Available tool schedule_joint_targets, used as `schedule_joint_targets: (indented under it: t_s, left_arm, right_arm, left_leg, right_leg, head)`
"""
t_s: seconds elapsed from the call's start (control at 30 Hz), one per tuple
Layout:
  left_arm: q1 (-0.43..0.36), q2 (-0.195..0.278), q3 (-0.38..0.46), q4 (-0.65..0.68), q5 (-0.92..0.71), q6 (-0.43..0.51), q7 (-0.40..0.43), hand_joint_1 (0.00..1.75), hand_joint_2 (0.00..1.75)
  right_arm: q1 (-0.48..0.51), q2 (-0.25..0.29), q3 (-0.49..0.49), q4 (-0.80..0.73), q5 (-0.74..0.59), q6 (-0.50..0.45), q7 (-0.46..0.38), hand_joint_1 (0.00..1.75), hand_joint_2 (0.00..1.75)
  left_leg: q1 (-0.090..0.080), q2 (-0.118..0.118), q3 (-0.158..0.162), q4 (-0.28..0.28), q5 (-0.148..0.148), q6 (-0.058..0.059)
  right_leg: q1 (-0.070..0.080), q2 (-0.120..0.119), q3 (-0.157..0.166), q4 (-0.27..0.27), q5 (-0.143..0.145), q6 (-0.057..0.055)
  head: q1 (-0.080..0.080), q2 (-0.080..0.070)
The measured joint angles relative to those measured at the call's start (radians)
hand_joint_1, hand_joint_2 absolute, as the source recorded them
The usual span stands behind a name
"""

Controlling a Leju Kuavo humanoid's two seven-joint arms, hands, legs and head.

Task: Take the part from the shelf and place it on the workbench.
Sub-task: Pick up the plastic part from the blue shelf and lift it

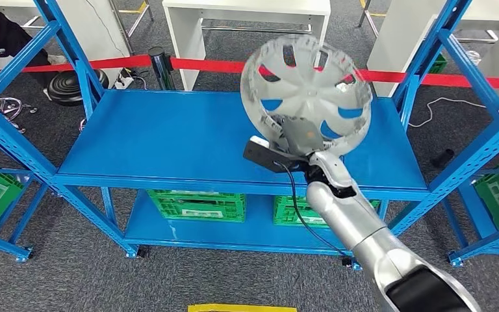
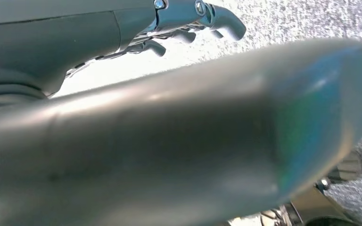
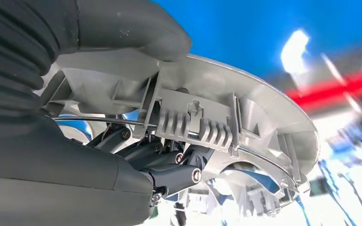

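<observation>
Grey speckled carpet [image 1: 71, 273] covers the floor of a workshop, where a blue steel shelving rack [image 1: 169, 140] stands on small castors, with matching racks at either side. Its flat upper shelf carries nothing beneath the raised part, and green slatted plastic crates [image 1: 198, 205] sit on the lower shelf. A red barrier tape [image 1: 214, 65] runs behind the rack from a dark post [image 1: 161, 65], and beyond it are white tables [image 1: 247, 19] and a person's hand at the far left edge.

The right hand [image 1: 299, 140] grips the silver plastic wheel cover with curved spoke openings [image 1: 307, 91] at its lower rim, holding it upright and lifted clear above the upper shelf. In the right wrist view the thumb presses on the rim while the dark fingers [image 3: 179, 165] curl under the ribbed inner side.

The left hand [image 2: 188, 23] hangs over the carpet, its fingers curled loosely and apart, holding nothing.
</observation>
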State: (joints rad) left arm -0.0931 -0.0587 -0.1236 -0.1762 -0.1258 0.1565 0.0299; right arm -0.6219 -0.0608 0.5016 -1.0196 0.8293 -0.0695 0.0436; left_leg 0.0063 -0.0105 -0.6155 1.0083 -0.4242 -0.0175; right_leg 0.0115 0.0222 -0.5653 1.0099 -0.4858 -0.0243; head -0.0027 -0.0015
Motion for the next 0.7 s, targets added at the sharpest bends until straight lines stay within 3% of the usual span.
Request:
schedule_joint_targets:
  t_s: [0.13, 0.7]
  left_arm:
    - [-0.002, -0.003, 0.000, -0.001, 0.000, 0.003, -0.002, 0.00, 1.75]
    - [0.000, -0.008, 0.001, -0.001, 0.000, -0.001, -0.026, 0.00, 1.75]
  right_arm:
    - [-0.049, 0.017, 0.023, -0.072, 0.009, 0.015, 0.013, 1.75, 1.75]
    - [-0.077, 0.035, 0.109, -0.211, 0.033, -0.020, 0.012, 1.75, 1.75]
  left_leg:
    - [0.000, 0.000, 0.000, 0.000, 0.000, 0.000]
    - [0.000, -0.001, 0.000, 0.000, 0.000, 0.000]
  right_leg:
    - [0.000, 0.000, 0.000, 0.000, 0.000, 0.000]
    - [0.000, -0.001, 0.000, 0.000, -0.001, -0.001]
  head:
    - [0.000, 0.000]
    - [0.000, 0.000]
